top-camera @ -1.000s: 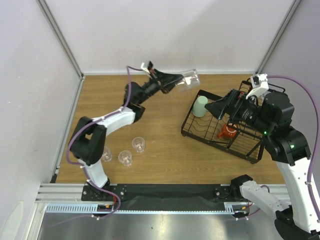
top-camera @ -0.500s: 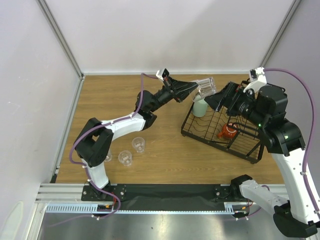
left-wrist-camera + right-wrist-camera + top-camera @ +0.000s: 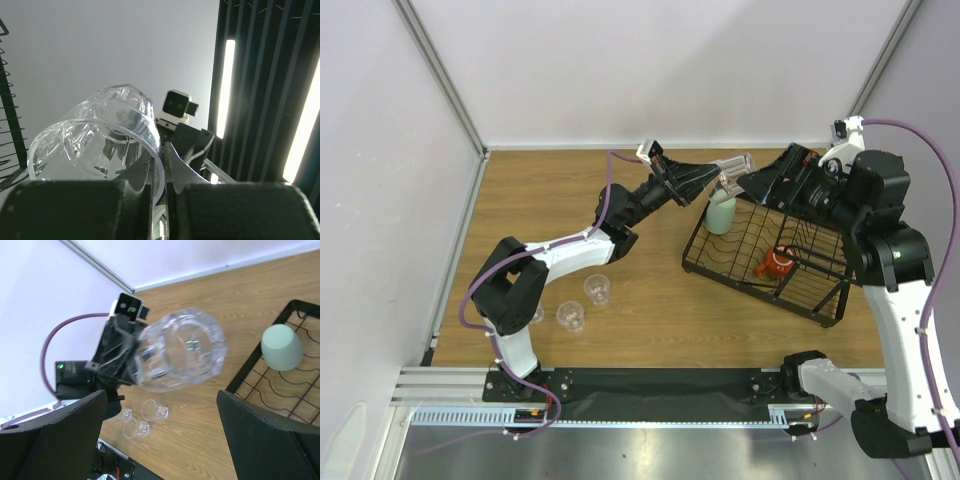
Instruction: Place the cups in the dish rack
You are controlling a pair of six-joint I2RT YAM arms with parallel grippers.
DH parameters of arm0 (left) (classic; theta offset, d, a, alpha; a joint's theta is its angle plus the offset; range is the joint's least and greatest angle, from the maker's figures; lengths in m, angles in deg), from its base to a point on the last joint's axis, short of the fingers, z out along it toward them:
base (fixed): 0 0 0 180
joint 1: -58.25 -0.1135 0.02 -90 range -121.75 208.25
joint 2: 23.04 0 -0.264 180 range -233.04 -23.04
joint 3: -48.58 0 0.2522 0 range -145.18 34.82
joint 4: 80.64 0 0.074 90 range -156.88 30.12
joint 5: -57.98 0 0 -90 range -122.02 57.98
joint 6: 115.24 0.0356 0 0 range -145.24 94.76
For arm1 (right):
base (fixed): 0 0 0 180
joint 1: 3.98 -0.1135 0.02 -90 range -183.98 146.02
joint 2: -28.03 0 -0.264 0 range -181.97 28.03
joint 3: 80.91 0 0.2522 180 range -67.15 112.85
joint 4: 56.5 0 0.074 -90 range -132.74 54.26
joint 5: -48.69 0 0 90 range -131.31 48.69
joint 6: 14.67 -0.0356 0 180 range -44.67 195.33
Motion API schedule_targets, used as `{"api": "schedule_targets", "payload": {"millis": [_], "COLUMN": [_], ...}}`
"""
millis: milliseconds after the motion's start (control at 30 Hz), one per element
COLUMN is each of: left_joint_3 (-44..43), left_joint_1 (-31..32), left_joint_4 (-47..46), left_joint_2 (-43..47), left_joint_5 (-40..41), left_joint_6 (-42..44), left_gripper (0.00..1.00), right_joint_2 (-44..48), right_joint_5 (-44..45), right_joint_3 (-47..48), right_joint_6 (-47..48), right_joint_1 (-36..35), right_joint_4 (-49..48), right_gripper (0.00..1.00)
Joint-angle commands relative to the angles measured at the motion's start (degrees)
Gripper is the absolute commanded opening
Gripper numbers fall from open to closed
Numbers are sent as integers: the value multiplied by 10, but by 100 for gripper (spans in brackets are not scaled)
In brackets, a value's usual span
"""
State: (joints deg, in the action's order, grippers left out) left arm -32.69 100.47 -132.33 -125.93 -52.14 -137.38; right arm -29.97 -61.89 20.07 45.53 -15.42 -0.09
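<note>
A wooden surface (image 3: pixel 620 200) is shown, closed in by pale walls at the far and left edges, with bare wood between the left arm and the dish rack (image 3: pixel 745 240) at the right. A clear tumbler (image 3: pixel 732 172) is held in the air over the rack's far left corner, above a mint-green cup (image 3: pixel 721 212) seated in the rack. Its long axis is roughly level, with the base turned to the right tool (image 3: pixel 752 186) and the mouth to the left tool (image 3: pixel 712 178). The left tool is pinched onto the tumbler's rim wall. The right tool is spread wide, holding nothing, just beside the base. An orange mug (image 3: pixel 778 265) lies in the rack. Three loose tumblers (image 3: pixel 570 315) are seen near the left arm's base.
</note>
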Motion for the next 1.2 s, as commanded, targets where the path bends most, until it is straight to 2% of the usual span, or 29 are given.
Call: {"api": "schedule_targets", "payload": {"millis": [0, 300, 833, 1167], "left_joint_3": [-6, -2, 4, 3], "left_joint_1": [3, 6, 9, 28], "left_joint_4": [-306, -317, -302, -298], "left_joint_2": [14, 29, 66, 68], "left_joint_5": [17, 29, 24, 16], "left_joint_6": [-32, -45, -47, -51], "left_gripper": [0, 0, 0, 0], "right_joint_2": [-13, -56, -81, -91], "right_joint_5": [-63, -116, -120, -173], "right_joint_3": [23, 32, 40, 37], "right_joint_6": [2, -22, -29, -60], "right_joint_1": [33, 34, 48, 50], "right_joint_4": [0, -21, -19, -86], "right_gripper": [100, 100, 100, 100]}}
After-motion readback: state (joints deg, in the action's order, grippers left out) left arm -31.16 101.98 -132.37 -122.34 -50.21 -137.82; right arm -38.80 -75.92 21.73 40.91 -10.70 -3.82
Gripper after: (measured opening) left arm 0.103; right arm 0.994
